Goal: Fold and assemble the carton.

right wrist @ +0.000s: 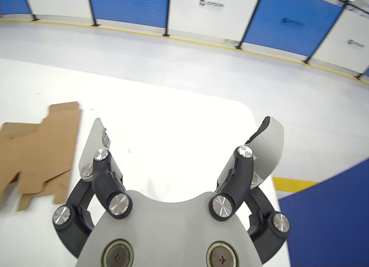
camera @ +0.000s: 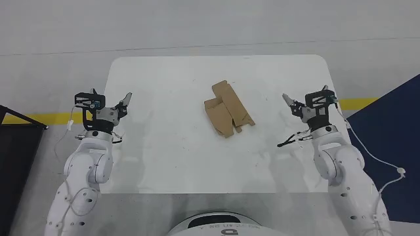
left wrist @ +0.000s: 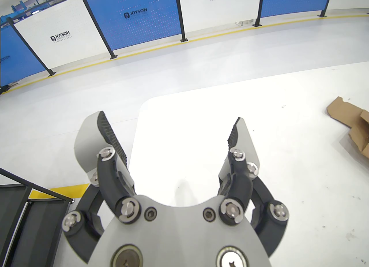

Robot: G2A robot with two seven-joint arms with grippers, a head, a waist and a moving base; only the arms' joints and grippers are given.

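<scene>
Carton (camera: 228, 109) flat, mid table (camera: 164, 164); L gripper (left wrist: 170, 118), R gripper (right wrist: 182, 120) both splayed, empty, well apart from it.

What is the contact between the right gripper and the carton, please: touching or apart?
Apart. The top view shows bare table between the right gripper and the flat carton; the gripper's fingers are open and empty.

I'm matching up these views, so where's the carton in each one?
Top view: carton flat near the white table's middle.
Left wrist view: carton cut off at the frame edge, past the left claw.
Right wrist view: carton on the table beside the right claw.
Shared landmark: the white table.
</scene>
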